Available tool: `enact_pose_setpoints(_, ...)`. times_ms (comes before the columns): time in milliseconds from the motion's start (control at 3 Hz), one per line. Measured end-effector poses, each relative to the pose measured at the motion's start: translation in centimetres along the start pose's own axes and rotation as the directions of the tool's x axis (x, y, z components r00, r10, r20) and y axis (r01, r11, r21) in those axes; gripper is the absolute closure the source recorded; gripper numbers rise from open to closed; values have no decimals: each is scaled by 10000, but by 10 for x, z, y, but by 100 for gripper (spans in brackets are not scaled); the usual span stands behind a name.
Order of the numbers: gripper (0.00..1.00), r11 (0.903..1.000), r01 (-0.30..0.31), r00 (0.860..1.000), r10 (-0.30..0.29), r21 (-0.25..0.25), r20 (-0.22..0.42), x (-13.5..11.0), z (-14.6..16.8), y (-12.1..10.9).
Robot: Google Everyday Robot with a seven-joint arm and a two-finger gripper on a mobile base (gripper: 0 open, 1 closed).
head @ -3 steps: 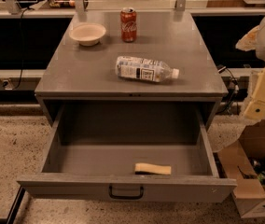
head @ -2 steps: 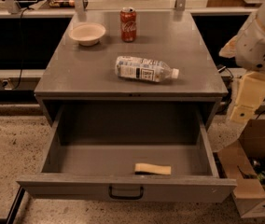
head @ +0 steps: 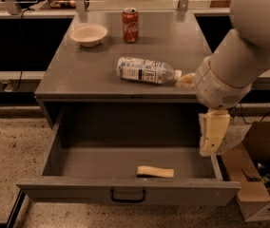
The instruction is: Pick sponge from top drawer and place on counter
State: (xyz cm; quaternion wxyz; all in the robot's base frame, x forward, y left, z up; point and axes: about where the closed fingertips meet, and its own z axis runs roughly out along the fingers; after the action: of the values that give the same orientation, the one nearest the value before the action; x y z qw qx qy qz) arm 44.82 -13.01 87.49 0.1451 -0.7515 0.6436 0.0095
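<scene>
while at the top drawer rim, hand apart from sponge, grip unclear

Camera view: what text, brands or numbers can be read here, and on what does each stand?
"Coca-Cola": white script on the red soda can at the back of the counter.
Water bottle label: there is print, but it is too small to read.
Sponge, top drawer, bowl, and the gripper hanging at the drawer's right edge: no text visible.
</scene>
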Motion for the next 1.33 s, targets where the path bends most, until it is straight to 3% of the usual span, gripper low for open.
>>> enact_pose_setpoints(333,0,9964,850,9964,-850,30,37,-2,3,0)
enact_pose_setpoints(667,0,9812,1796,9817,-1834,-706,-514,-5,33,-3)
enact_pose_setpoints(1000,0,9363,3280,9402,-3365,-1255,-537,-2,74,-7)
enact_pose_setpoints(1333,0,9019,4117,9064,-4201,-1307,-444,-1,74,-6)
